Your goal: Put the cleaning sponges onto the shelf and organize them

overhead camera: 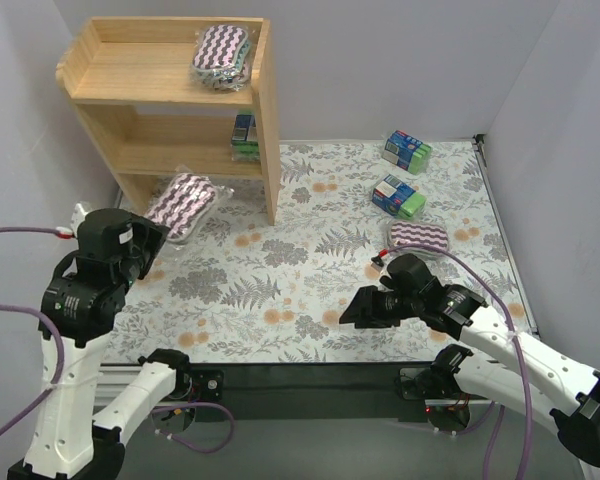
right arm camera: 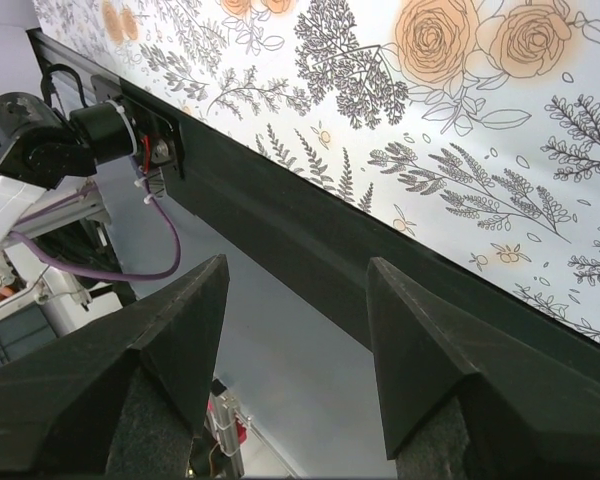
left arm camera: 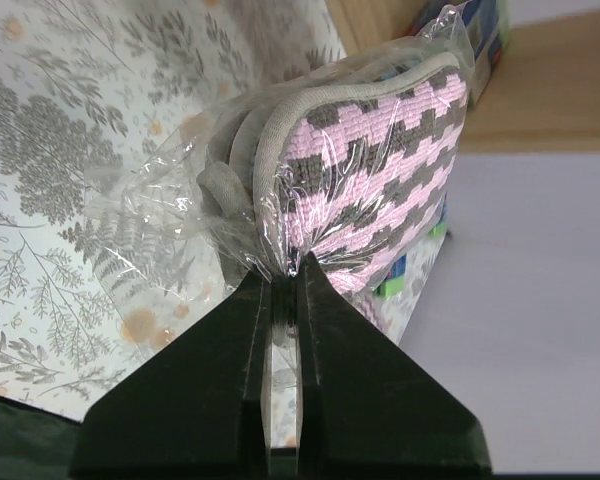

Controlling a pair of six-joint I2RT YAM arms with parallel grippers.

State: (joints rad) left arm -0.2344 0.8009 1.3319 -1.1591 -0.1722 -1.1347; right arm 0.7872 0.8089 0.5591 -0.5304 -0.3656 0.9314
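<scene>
At the left, the left end effector (overhead camera: pixel 158 238) (left arm camera: pixel 285 272) is closed almost completely. Its two black fingers (left arm camera: pixel 240 340) pinch the clear wrap at one end of the held zigzag sponge (overhead camera: pixel 183 205) (left arm camera: pixel 380 170), an oval purple-and-white pad. In the left wrist view the thin plastic is pressed between the fingertips. The pad itself stands out beyond them, its patterned face in view. In the top view this sponge is just in front of the lowest opening of the shelf (overhead camera: pixel 140 72), near its middle. Whether it touches the desk (overhead camera: pixel 300 290) or hangs a little above it, I cannot tell.

On the shelf, the top zigzag sponge (overhead camera: pixel 221 53) lies on the upper tier, at its right end, close to the side rim. On the middle tier, also at the right end, is the shelf pack (overhead camera: pixel 245 135), blue and green.

Further right, the right end effector (overhead camera: pixel 348 315) (right arm camera: pixel 295 275) is about half open. Nothing is between its fingers (right arm camera: pixel 170 360), and they touch nothing. It hovers over the near edge of the desk, where the flowered cover meets a dark strip (right arm camera: pixel 310 240).

Just beyond the wrist of the right arm, the desk zigzag sponge (overhead camera: pixel 418 237) lies flat on the desk. Farther back lie two more blue-and-green packs: the near pack (overhead camera: pixel 398 195), and behind it the far pack (overhead camera: pixel 407 150), close to the far right corner. They do not touch each other.
</scene>
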